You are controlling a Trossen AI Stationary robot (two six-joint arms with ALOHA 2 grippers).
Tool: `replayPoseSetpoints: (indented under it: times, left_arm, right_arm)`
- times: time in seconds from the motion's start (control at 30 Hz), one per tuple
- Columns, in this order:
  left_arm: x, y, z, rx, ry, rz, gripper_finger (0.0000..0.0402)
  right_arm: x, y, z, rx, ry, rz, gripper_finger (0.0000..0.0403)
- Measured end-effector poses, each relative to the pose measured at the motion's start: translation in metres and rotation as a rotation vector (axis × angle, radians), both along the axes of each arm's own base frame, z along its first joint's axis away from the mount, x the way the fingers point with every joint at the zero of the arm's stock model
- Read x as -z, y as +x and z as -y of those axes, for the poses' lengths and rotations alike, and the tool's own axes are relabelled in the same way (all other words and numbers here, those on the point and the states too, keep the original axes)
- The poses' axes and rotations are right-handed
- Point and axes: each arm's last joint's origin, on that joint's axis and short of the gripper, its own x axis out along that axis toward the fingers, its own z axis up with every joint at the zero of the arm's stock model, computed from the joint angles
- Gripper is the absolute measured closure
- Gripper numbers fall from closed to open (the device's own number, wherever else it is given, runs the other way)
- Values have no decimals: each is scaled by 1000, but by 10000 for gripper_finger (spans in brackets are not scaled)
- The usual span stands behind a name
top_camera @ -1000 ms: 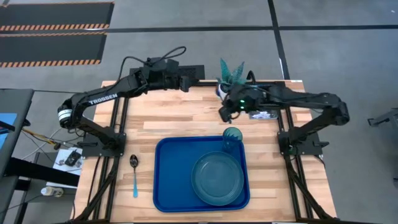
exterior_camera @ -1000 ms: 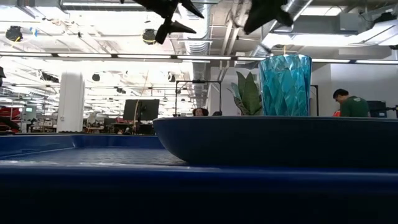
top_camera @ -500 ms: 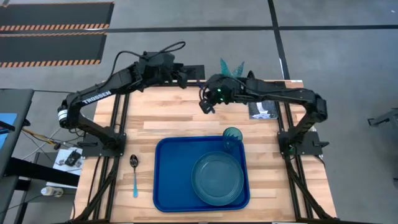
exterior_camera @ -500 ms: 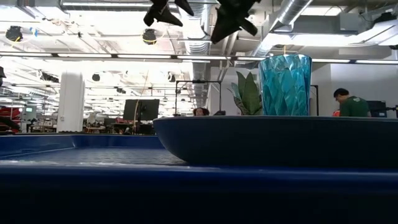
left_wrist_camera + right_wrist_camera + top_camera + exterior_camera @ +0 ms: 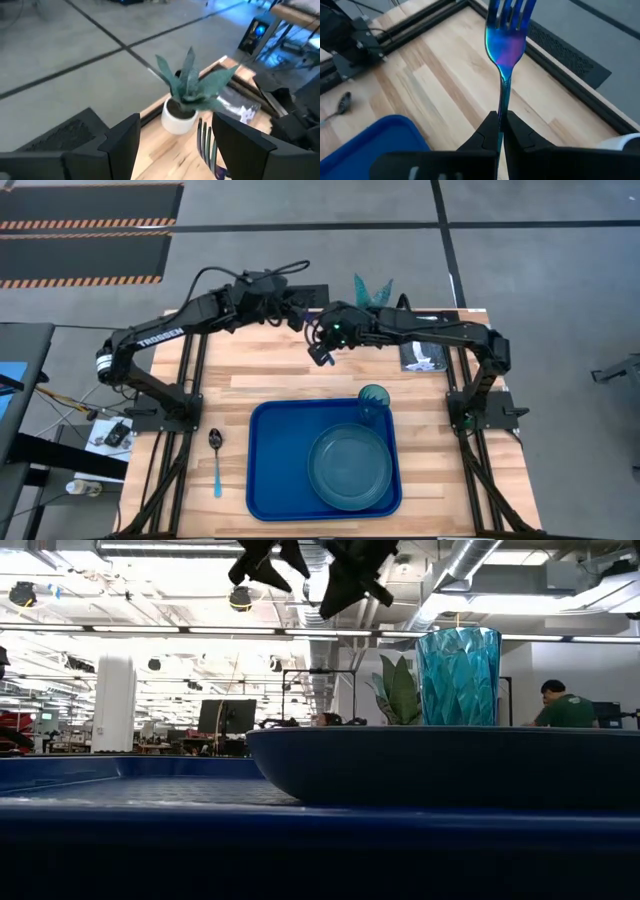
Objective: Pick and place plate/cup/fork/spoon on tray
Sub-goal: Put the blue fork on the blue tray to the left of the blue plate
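Observation:
My right gripper [image 5: 322, 352] [image 5: 501, 125] is shut on the fork [image 5: 507, 35] above the table's far middle. The fork's tines also show in the left wrist view [image 5: 204, 137]. My left gripper [image 5: 298, 318] [image 5: 172, 150] hangs open just beyond it, toward the far edge, touching nothing. In the low view the left gripper [image 5: 265, 560] and right gripper [image 5: 352, 575] hang high. The blue tray [image 5: 275, 470] lies at the near middle with the teal plate [image 5: 350, 465] and the ribbed cup [image 5: 373, 400] standing in it. The spoon [image 5: 216, 460] lies on the table left of the tray. My right gripper pinches the fork's thin neck [image 5: 504, 97] just below the tined head between its two fingers [image 5: 487, 131]. The fork runs along the fingers and sticks out past their tips, tines foremost. It is lifted clear of the table. The handle shows between the fingers.
A white pot with a spiky green plant [image 5: 372, 295] [image 5: 179, 117] stands at the table's far edge, right of both grippers. A dark block [image 5: 420, 358] lies at the far right. Bare wood [image 5: 260, 370] lies between the grippers and the tray.
My right gripper has carried the fork toward the table's left, from beside the plant pot to the far middle, close to my left gripper. The fork stays clear of the table.

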Motion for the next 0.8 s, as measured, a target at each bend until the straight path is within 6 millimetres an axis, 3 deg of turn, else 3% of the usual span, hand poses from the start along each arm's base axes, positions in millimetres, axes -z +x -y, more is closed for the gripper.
replayPoseSetpoints:
  times: [0.27, 0.53, 0.8]
  left_arm:
    - [7, 9, 2, -7, -16, -8, 168]
    - [-9, -13, 5, -26, -39, 52, 168]
    - [-9, -15, 7, -34, -71, 61, 168]
  right_arm:
    - [6, 1, 1, -2, 9, -35, 381]
    - [1, 1, 2, 10, -16, -2, 381]
    - [1, 1, 5, 18, -14, 3, 381]
